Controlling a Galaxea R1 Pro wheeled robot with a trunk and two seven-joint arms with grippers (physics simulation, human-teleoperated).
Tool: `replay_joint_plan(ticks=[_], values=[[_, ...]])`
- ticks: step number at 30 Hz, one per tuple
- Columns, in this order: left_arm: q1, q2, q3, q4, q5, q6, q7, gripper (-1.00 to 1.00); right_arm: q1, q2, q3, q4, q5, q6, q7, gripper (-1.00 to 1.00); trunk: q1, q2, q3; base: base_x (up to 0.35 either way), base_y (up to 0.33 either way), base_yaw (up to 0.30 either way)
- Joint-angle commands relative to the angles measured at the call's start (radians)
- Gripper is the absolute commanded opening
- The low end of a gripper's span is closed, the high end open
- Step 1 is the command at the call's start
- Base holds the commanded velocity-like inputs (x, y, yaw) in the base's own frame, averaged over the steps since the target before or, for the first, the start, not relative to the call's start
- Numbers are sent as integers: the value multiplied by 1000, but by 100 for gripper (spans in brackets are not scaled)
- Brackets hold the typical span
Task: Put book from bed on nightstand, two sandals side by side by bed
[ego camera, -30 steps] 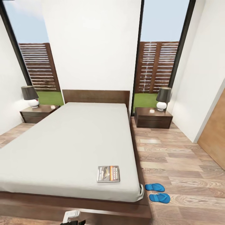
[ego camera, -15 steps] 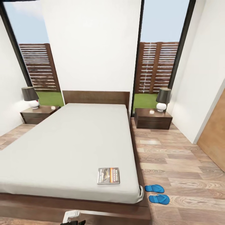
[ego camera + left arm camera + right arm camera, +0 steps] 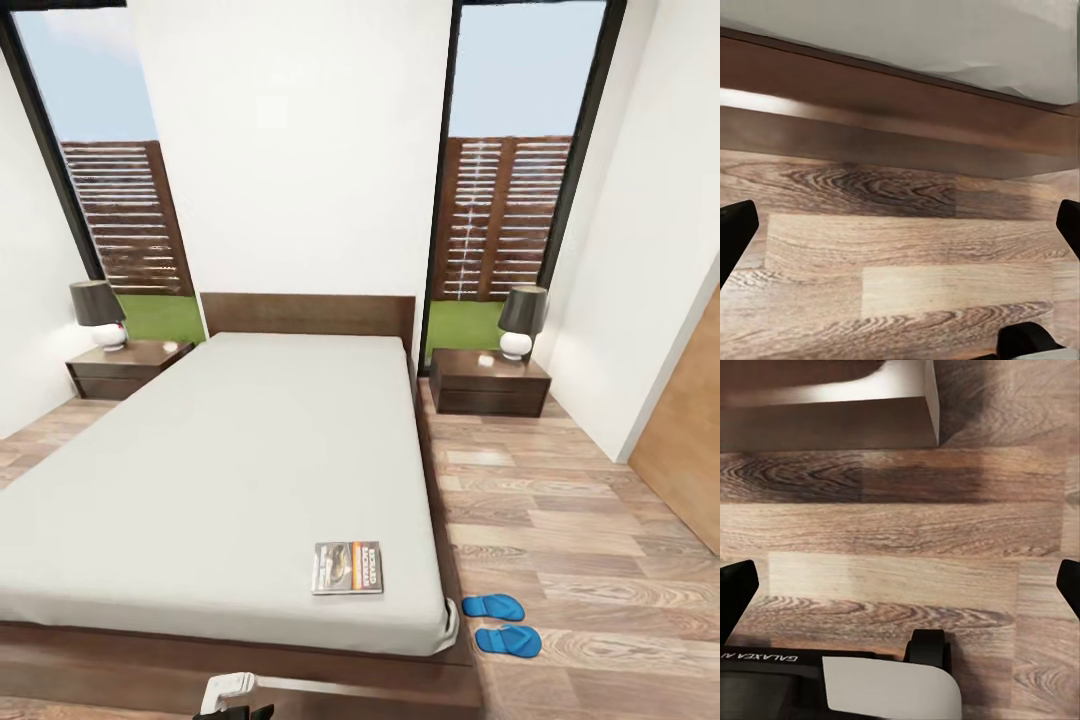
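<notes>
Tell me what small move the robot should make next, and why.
Probably roll a bit closer to the bed's foot and raise the right arm toward the book. It lies flat near the mattress's near right corner, and both hands hang low over the floor, open.

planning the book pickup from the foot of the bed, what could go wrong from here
The book lies flat near the bed corner, so a grasp may push it off the edge. The sandals sit on the floor beside that corner, so the base may run over them.
</notes>
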Motion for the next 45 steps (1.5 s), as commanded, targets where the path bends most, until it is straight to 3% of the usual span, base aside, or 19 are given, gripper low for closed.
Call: replay_joint_plan(ticks=[1,28,45], values=[[-1,0,8,1,-11,-5,-2,100,-1,-1,-9,3,10,-2,2,100,-4,7,2,0,0,0],[-1,0,8,1,-11,-5,-2,100,-1,-1,-9,3,10,-2,2,100,-107,196,80,0,0,0],[-1,0,8,1,-11,-5,-3,100,-1,-1,-9,3,10,-1,2,100,-107,196,62,0,0,0]])
